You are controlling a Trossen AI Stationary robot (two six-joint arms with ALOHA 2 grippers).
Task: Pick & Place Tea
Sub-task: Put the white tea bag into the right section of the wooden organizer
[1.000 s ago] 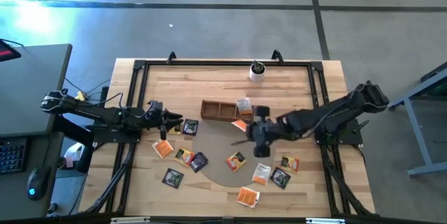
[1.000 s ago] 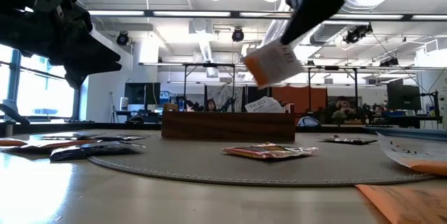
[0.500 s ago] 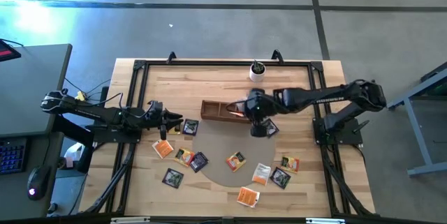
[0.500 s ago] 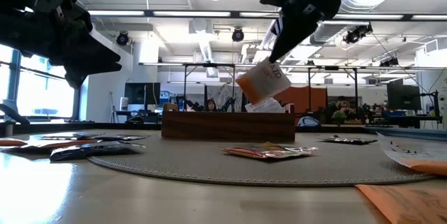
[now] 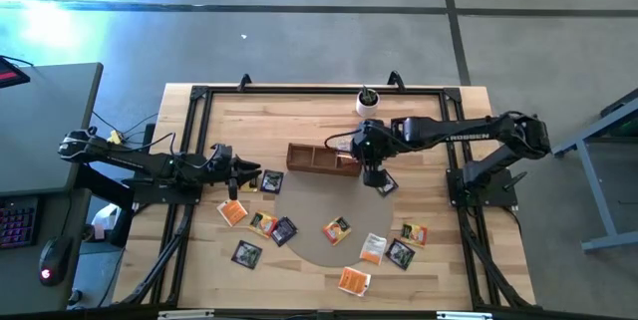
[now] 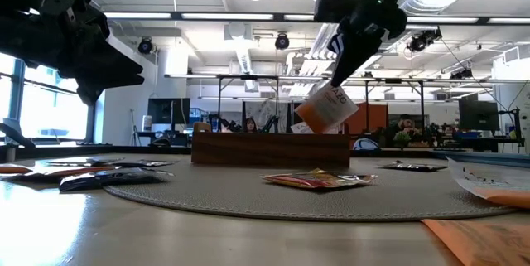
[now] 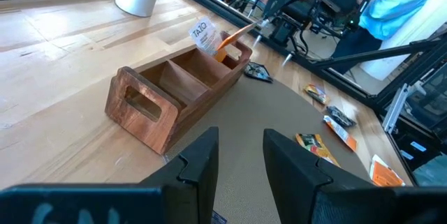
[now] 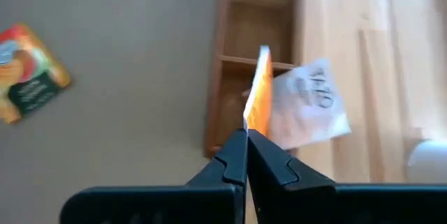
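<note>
In the high view, the wooden box (image 5: 322,158) is taken as the landmark. The right gripper (image 5: 371,163) is seen at the right end of this box, just over its last compartment, while the left gripper (image 5: 246,176) is held to the left of the box, well apart from it. The other tea sachets (image 5: 337,230) are spread on the round grey mat (image 5: 311,210) and on the worktop (image 5: 299,111) in front of the box. A small white cup (image 5: 367,104) is placed behind the box.

In the low view, an orange sachet (image 6: 325,108) is seen hanging from the right gripper, tilted, with its lower edge just above the rim of the box (image 6: 270,147), at the right end. It is not yet inside.

In the left wrist view, the fingers (image 7: 201,175) of the left gripper are seen apart with nothing between them. The box (image 7: 178,100) lies ahead, and at its far end a whitish sachet (image 7: 202,34) already stands, with the orange one beside it.

In the right wrist view, the fingers (image 8: 235,161) of the right gripper are closed on the top edge of the orange sachet (image 8: 259,93), which is seen edge-on. The sachet hangs tilted below the fingers, and its flat side is turned along the long axis of the box (image 8: 255,63), so it seems lined up with the compartment. The whitish sachet (image 8: 305,107) leans just beside it. It is judged that only a short lowering and a release are needed, and the right arm is clearly the nearer one
</note>
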